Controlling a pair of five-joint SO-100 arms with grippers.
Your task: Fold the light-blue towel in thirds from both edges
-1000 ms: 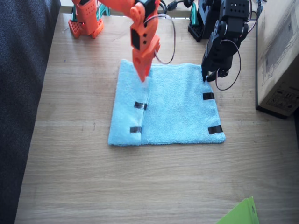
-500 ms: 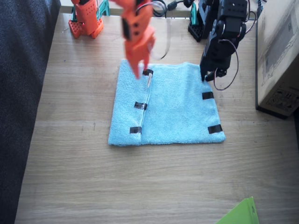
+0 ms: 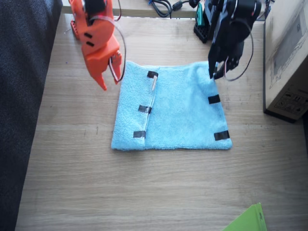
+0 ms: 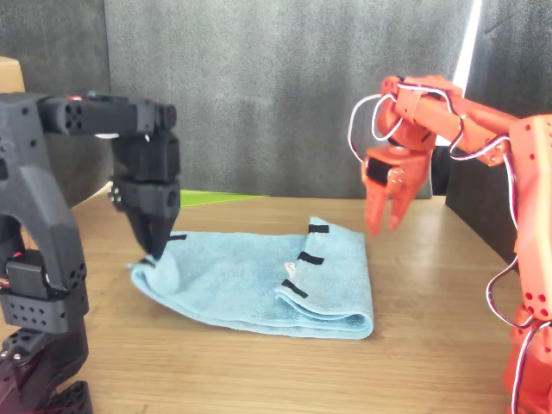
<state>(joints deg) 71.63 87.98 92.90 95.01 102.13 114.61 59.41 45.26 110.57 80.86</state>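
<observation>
The light-blue towel (image 3: pixel 178 113) lies flat on the wooden table. One short edge is folded over onto its middle, and that edge's three black tape strips (image 3: pixel 144 109) and a small white tag (image 3: pixel 154 83) face up. My right gripper (image 3: pixel 109 79), orange, hangs open in the air beside the towel's folded side, holding nothing; the front view shows the right gripper (image 4: pixel 385 220) above the fold. My left gripper (image 3: pixel 213 73), black, is shut on the far corner of the unfolded edge. In the front view that corner (image 4: pixel 159 269) curls up under the left gripper (image 4: pixel 155 248). Two tape strips (image 3: pixel 214 99) show on this edge.
A cardboard box (image 3: pixel 288 57) stands close beside the left arm. A bright green sheet (image 3: pixel 248 220) pokes in at the near table edge. A dark fabric surface (image 3: pixel 24 96) borders the table beyond the right arm. Cables (image 3: pixel 163 6) lie along the far edge.
The right gripper has left the folded flap and swung up and sideways off the towel. The flap stays folded, its far strip now uncovered. The left gripper has risen slightly at its corner.
</observation>
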